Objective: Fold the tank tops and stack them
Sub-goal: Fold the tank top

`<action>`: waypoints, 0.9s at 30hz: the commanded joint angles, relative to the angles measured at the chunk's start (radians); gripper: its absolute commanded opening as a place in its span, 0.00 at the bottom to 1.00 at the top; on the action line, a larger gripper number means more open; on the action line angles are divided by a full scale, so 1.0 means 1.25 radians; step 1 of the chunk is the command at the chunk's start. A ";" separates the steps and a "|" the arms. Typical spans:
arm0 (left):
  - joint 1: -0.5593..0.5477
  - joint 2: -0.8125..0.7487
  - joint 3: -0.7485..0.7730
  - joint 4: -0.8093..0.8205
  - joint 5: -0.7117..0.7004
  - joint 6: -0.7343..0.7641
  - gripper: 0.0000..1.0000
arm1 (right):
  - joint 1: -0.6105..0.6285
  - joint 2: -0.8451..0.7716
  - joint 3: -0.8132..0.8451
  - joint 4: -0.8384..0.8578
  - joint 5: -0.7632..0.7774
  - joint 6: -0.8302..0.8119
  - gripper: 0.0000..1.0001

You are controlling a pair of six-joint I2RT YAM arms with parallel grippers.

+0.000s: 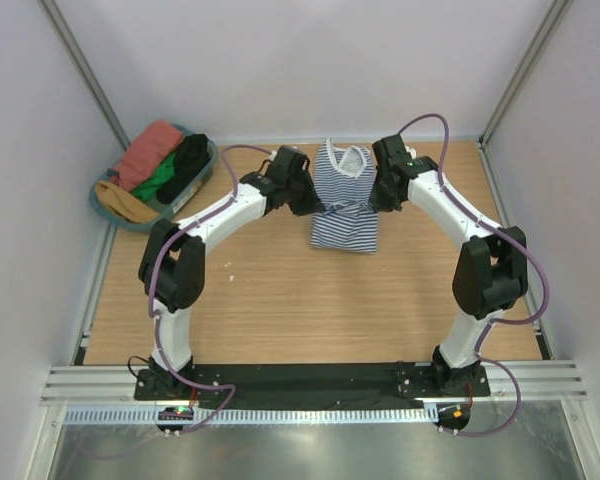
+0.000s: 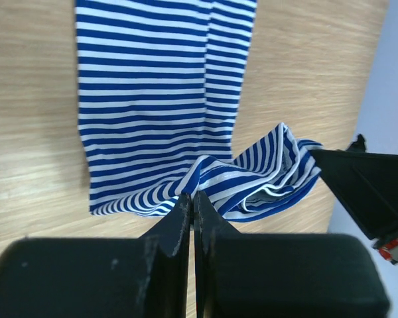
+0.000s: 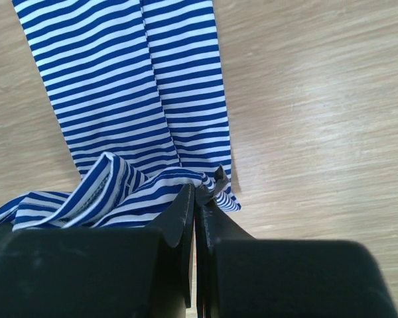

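Overhead, the tips of the left tool point(image 1: 310, 203) and the right tool point(image 1: 380, 198) are lost against their own black housings, so their grip cannot be read from this view. Between them lies one striped tank top point(image 1: 342, 225) on the wooden worktop point(image 1: 280, 300). It has navy and white stripes and white trim at the neck on the far side, and its body is bunched at the level of the tools. Well off to the left of the left tool, one basket point(image 1: 208, 170) holds four bundles. One is a rust-red top point(image 1: 148, 150), rolled so that no trim or print shows. The others are a green piece point(image 1: 158, 183), a black piece point(image 1: 187, 158) and a tan piece point(image 1: 122, 205).

In the left wrist view, the fingers point(image 2: 178, 228) are pressed together with a fold of the striped cloth pinched at their tips. Ahead of them the top stretches away flat, and just to their right it rises in a loose ruffle. A black part at the right edge is cut by the frame and hard to identify.

In the right wrist view, this tool is likewise closed to a slit, nipping the edge of the same top. A crumpled fold sits just left of the tips. Flat striped cloth runs ahead and out of the frame.
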 commanded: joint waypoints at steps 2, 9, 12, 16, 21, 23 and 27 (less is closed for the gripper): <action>0.016 0.032 0.082 0.010 0.028 0.020 0.00 | -0.012 0.022 0.073 0.001 -0.001 -0.017 0.01; 0.032 0.069 0.130 0.010 0.032 0.026 0.00 | -0.037 0.070 0.135 -0.006 -0.006 -0.020 0.01; 0.044 0.091 0.157 0.008 0.037 0.031 0.00 | -0.048 0.097 0.162 -0.009 -0.011 -0.023 0.01; 0.048 0.116 0.194 -0.002 0.001 0.054 0.00 | -0.056 0.127 0.187 -0.004 -0.017 -0.023 0.01; 0.061 0.175 0.234 -0.004 0.018 0.062 0.00 | -0.072 0.167 0.213 0.011 -0.027 -0.024 0.01; 0.068 0.207 0.255 0.001 0.029 0.060 0.00 | -0.075 0.192 0.229 0.022 -0.038 -0.021 0.01; 0.077 0.259 0.303 0.011 0.051 0.055 0.00 | -0.079 0.249 0.270 0.029 -0.047 -0.015 0.01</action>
